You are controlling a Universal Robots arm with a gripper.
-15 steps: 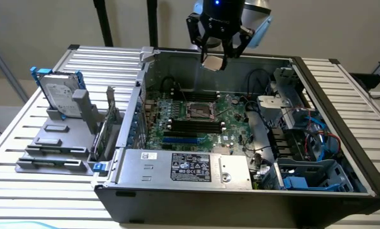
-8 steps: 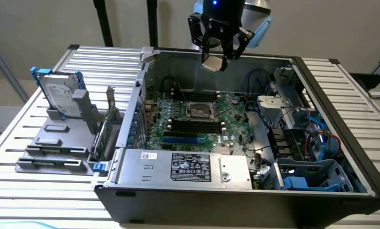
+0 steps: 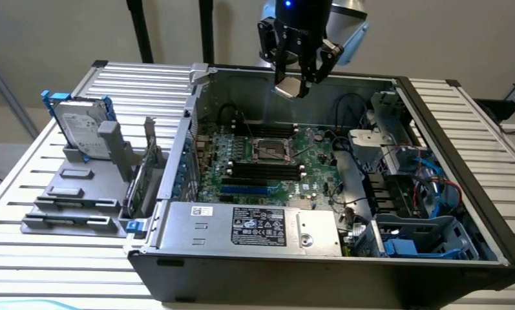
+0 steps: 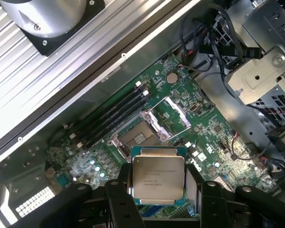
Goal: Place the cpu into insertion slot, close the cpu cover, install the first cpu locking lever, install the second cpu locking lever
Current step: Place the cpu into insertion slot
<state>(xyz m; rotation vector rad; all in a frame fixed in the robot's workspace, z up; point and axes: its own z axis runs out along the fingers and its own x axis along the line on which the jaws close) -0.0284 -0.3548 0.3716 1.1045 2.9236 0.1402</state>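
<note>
Silvery-tan cpu pinched by its edges in gripper, jaws spread wide — kept flat to suit the bare insertion slot, cpu cover raised.

A ribbed metal table carries an open computer case beside a grey drive rack.

The tool holds the cpu high above the insertion slot.

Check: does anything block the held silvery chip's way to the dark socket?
Nothing visible does. The gripper holds the pale silvery square cpu above the green board; the dark square insertion slot lies bare, its silvery metal cover frame swung open.
</note>
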